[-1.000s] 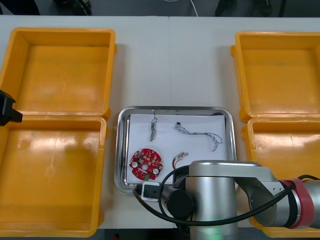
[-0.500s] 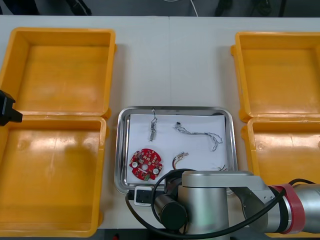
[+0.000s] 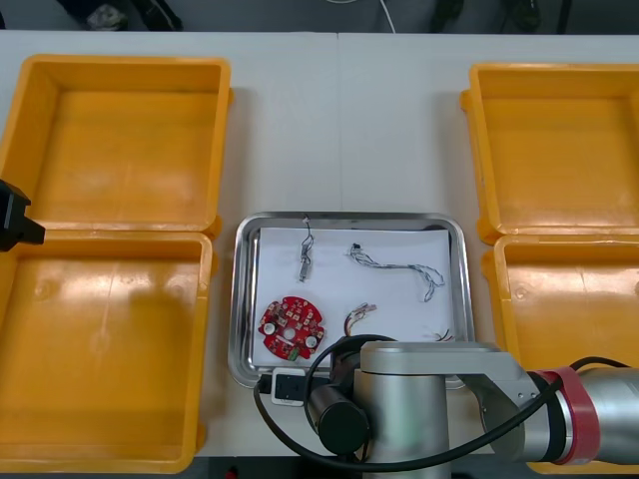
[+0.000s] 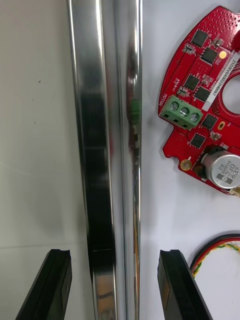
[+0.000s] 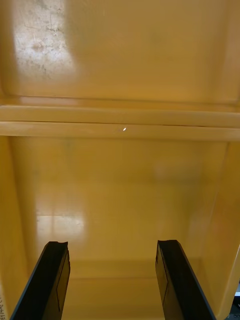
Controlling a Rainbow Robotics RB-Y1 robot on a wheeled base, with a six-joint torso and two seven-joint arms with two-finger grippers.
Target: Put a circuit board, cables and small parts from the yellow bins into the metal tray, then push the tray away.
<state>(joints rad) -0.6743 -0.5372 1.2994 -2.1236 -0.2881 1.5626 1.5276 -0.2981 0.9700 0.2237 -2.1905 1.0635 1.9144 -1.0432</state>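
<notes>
Loading looks finished: the circuit board [image 3: 292,328], cables [image 3: 399,267] and a small metal part [image 3: 305,261] lie in the metal tray [image 3: 245,299] mid-desk [image 3: 339,130]. The right pincer [image 4: 114,257], wide open and empty, straddles its near rim; only the push is left. The left pincer [image 5: 112,247] hangs open over a yellow bin [image 5: 120,117].

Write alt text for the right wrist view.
The right claw, open, straddles the shiny rim of the metal tray: one finger over the table, the other over the tray's white inside. There lie a round red circuit board with a green connector and a red and yellow cable near that finger.
</notes>
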